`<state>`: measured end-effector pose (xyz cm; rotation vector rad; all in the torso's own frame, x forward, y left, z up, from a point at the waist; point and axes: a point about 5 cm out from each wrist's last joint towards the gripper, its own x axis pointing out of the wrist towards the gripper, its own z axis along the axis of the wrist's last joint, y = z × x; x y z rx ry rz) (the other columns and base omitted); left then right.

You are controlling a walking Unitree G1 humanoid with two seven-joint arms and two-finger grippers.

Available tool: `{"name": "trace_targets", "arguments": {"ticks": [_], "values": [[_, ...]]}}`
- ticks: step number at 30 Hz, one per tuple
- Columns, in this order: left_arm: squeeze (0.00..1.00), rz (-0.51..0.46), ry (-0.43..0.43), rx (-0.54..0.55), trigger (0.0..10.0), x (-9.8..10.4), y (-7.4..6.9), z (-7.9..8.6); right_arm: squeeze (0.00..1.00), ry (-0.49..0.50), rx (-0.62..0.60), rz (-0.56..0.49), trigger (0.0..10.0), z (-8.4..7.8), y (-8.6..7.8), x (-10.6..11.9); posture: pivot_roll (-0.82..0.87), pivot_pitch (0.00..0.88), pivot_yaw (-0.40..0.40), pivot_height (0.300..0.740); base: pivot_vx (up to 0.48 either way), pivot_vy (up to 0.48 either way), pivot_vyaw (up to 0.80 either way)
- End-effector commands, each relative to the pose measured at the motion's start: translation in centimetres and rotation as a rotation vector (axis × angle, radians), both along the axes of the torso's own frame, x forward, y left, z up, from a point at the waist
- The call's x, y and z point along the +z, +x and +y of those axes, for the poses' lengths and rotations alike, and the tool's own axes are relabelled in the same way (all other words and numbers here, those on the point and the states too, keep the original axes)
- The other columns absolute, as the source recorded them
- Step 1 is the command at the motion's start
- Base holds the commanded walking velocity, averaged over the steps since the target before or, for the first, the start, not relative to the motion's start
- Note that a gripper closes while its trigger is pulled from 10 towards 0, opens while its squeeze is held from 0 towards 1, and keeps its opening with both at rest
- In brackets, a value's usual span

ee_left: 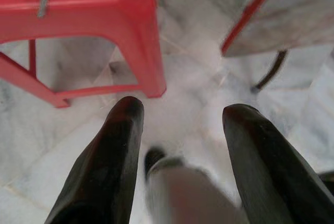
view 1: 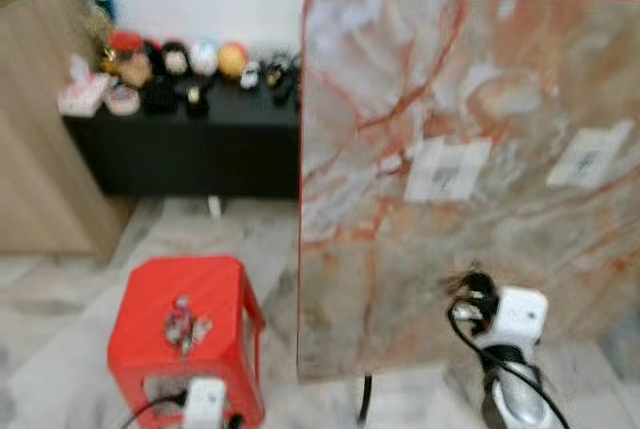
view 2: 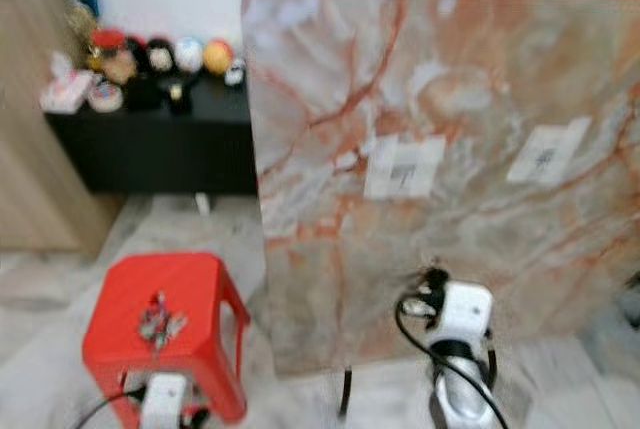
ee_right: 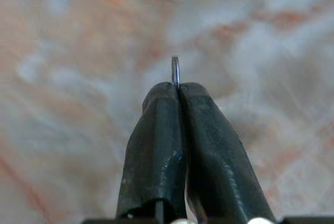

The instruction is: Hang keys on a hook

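Observation:
A marble-patterned board [view 1: 400, 79] stands upright in front of me and carries two white hook plates [view 1: 447, 169] [view 1: 590, 156]. My right gripper [view 1: 470, 294] is raised close to the board's lower part, below the left plate. It is shut on a thin metal key ring [ee_right: 175, 71] that sticks out past its fingertips [ee_right: 164, 96]. A second bunch of keys [view 1: 183, 324] lies on top of a red plastic stool [view 1: 150, 294] at the lower left. My left gripper [ee_left: 180, 112] hangs open and low beside the stool, over the floor, holding nothing.
A black low cabinet [view 1: 180, 144] with several small toys and figures stands against the back wall. A wooden cabinet [view 1: 40, 129] is at the far left. The floor is pale marble tile [view 1: 60, 359]. A thin black leg [view 1: 366, 399] shows under the board.

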<state>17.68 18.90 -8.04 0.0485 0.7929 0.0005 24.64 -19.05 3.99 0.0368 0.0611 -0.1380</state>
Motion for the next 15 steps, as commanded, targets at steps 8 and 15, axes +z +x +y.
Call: {"name": "trace_targets", "arguments": {"ticks": [8,15], "values": [[0.00,0.038,0.020,-0.004,10.0,-0.4,-1.0,0.7,0.00,0.006,-0.011,-0.041,10.0,0.4,0.4,1.1,0.07,0.000,-0.085,0.740,0.000,0.000,0.00],[0.00,0.046,0.021,-0.005,10.0,-0.5,-1.2,0.9,0.00,-0.100,-0.055,-0.145,10.0,0.0,1.1,3.4,0.07,0.000,-0.079,0.740,0.000,0.000,0.00]]}}
